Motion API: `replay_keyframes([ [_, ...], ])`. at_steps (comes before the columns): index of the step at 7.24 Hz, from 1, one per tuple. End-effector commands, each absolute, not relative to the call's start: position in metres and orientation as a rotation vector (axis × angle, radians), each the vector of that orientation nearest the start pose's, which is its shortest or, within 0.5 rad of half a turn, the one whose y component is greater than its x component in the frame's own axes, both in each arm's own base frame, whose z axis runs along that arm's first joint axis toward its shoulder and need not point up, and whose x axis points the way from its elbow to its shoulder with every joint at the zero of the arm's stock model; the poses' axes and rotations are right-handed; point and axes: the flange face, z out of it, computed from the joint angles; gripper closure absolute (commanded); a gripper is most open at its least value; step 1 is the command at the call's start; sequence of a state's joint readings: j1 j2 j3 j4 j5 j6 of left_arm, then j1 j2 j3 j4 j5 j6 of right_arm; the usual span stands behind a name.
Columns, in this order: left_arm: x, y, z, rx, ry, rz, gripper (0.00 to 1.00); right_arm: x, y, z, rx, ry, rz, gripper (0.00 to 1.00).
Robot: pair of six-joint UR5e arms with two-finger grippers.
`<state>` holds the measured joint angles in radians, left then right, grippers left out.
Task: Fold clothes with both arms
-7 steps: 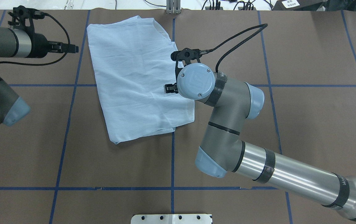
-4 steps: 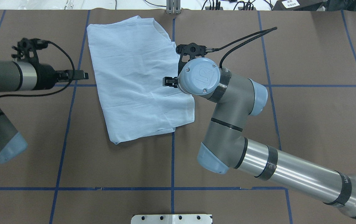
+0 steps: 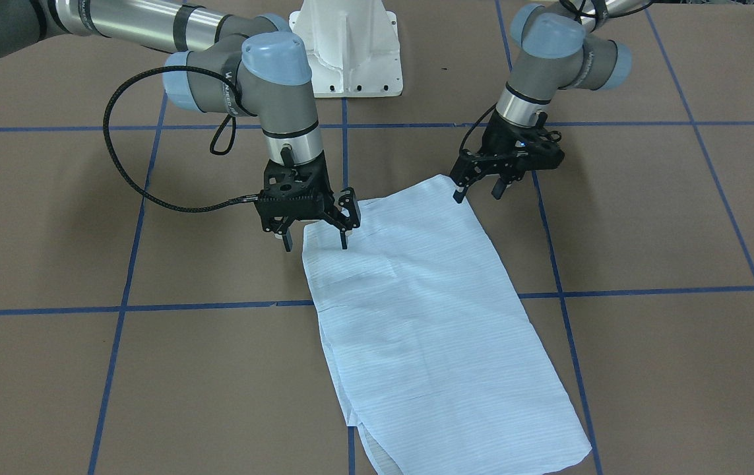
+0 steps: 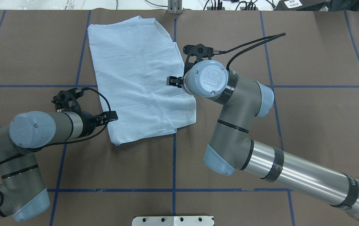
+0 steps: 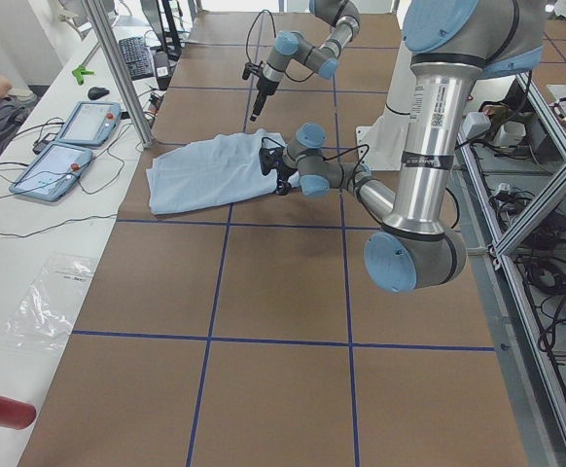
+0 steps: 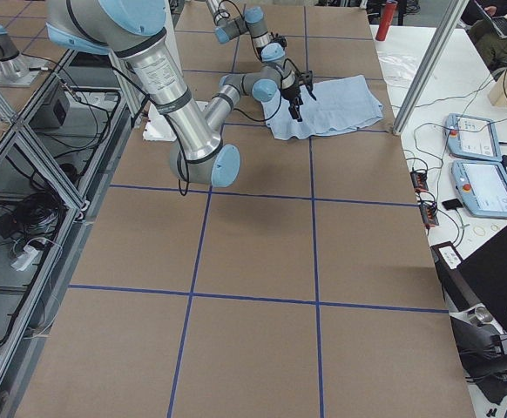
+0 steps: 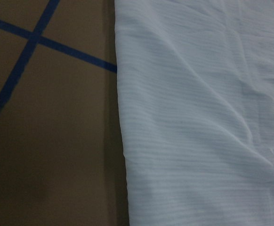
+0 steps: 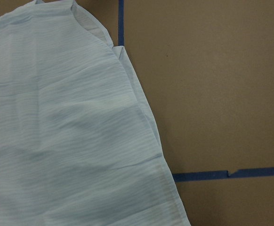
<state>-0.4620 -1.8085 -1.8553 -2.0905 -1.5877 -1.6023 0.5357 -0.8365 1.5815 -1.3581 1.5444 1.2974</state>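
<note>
Newly moved: my left gripper point(image 3: 477, 193) has swung in from off the shirt's 10 o'clock side to its 7 o'clock corner, as the overhead view reads.
Right gripper point(image 3: 315, 244): barely shifted, at the shirt's 3 to 4 o'clock edge.
Fingers: both pairs are apart and hold nothing. The right pair straddles the cloth edge, one tip over shirt and one over table.
Shirt point(image 4: 135, 78): lies flat as a long folded panel, at 11 o'clock on the table point(image 4: 261, 141).
Meaning: both hands look staged along the near end for a two-point pinch and the next fold. I cannot tell whether either touches the cloth.
</note>
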Motion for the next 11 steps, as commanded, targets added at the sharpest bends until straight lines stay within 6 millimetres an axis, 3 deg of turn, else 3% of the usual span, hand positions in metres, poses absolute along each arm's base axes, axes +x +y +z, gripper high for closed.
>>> replay_keyframes([
  [1,0.488,-0.358,0.327,0.183,0.972,-0.436,0.14,-0.543,-0.480,0.188,0.402,-0.872,0.254,0.00],
  [3,0.489,-0.358,0.338,0.182,0.950,-0.427,0.19,-0.543,-0.480,0.191,0.400,-0.869,0.254,0.00],
  [6,0.497,-0.351,0.334,0.175,0.955,-0.406,0.21,-0.542,-0.481,0.192,0.404,-0.868,0.250,0.00],
  [8,0.501,-0.346,0.334,0.172,0.957,-0.401,0.35,-0.543,-0.480,0.192,0.402,-0.868,0.250,0.00],
  [11,0.502,-0.345,0.336,0.170,0.954,-0.401,0.36,-0.543,-0.480,0.193,0.402,-0.867,0.250,0.00],
])
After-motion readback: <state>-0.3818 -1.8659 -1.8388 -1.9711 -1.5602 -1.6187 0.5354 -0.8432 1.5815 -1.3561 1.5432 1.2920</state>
